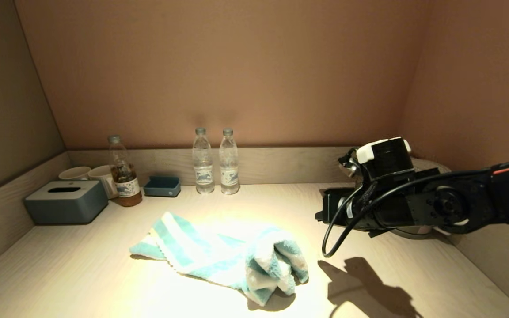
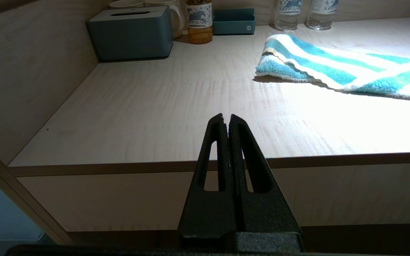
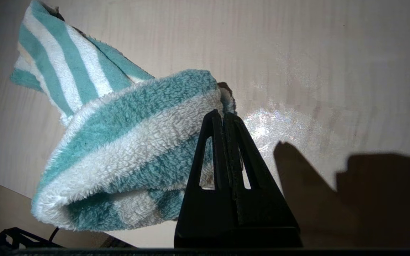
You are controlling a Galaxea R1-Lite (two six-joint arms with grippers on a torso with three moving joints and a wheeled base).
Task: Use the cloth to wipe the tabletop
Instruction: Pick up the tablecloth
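A striped teal and white cloth (image 1: 226, 256) lies on the pale wooden desk (image 1: 82, 274), near the middle and toward the front edge. Its left part is spread flat, while its right end is bunched up into a thick fold.

The right arm reaches in from the right side and hangs above the desk, just right of the bunched end of the cloth. In the right wrist view the right pincer (image 3: 222, 115) has its two fingers pressed together with nothing between them; its tip is up in the air to the right of the raised fold, well clear of the cloth (image 3: 133, 142). The arm's shadow falls on the desk beside the cloth.

The left pincer (image 2: 226, 119) shows only in the left wrist view. It is parked low, off the front edge of the desk at the left side, and its fingers are also closed on nothing. The flat end of the cloth (image 2: 333, 67) lies well apart from it.

Along the back wall stand two clear water bottles (image 1: 215, 161) side by side. To their left are a small blue tray (image 1: 162, 186), a bottle of amber drink (image 1: 124, 172), two pale mugs (image 1: 90, 174) and a grey tissue box (image 1: 66, 202).
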